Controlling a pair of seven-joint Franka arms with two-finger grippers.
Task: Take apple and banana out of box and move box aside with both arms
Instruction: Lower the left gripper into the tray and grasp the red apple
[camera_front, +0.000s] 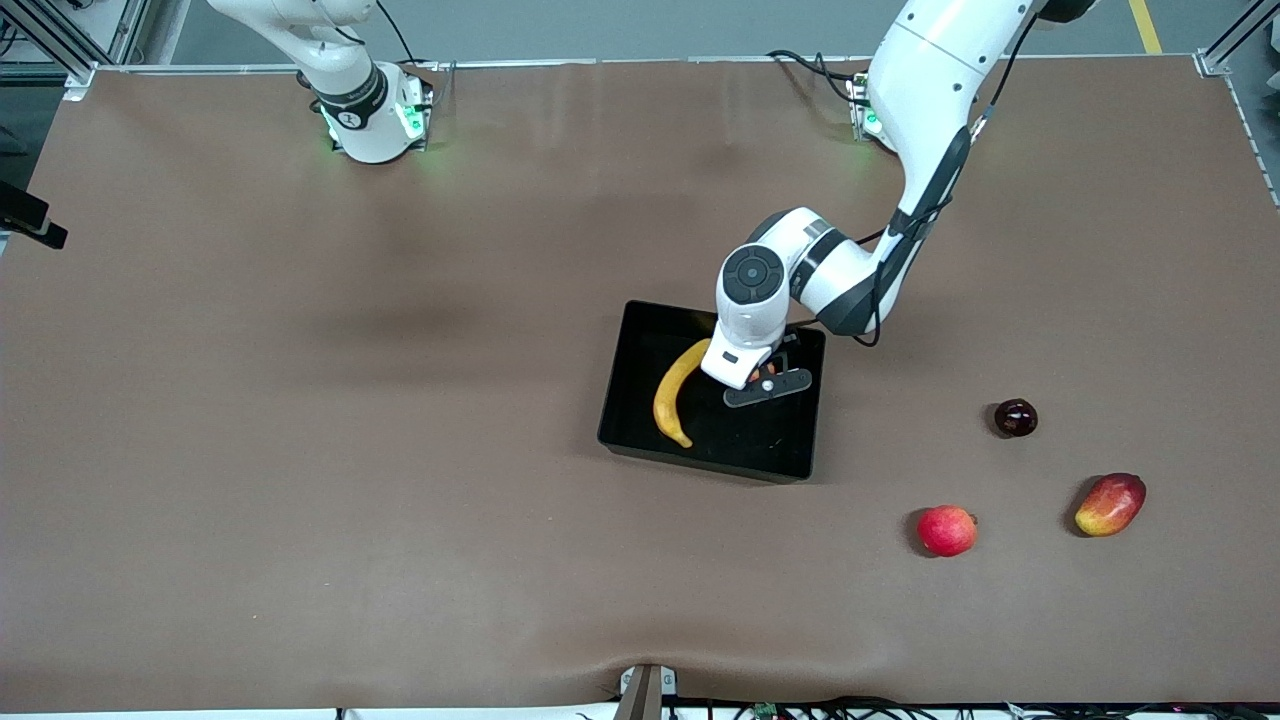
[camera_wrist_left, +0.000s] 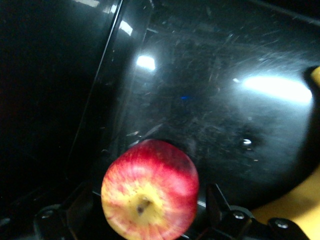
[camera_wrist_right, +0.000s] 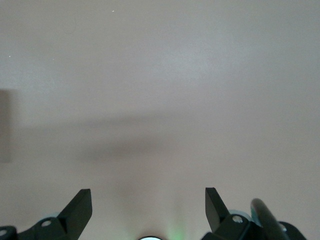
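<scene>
The black tray (camera_front: 640, 330) lies at mid-table. The yellow banana (camera_front: 676, 392) lies in it, toward the right arm's end. My left gripper (camera_front: 768, 388) is down inside the tray beside the banana. In the left wrist view the streaked red-and-yellow apple (camera_wrist_left: 150, 195) sits on the tray floor (camera_wrist_left: 210, 100) between the open fingers (camera_wrist_left: 215, 202) of the left gripper (camera_wrist_left: 146, 212), with small gaps on both sides. A strip of banana (camera_wrist_left: 300, 220) shows at the edge. My right gripper (camera_wrist_right: 148, 205) is open and empty over bare brown table; that arm waits, raised near its base.
On the table toward the left arm's end, outside the tray, lie a pinkish-red apple (camera_front: 946, 530), a red-orange mango (camera_front: 1110, 504) and a small dark round fruit (camera_front: 1015, 417).
</scene>
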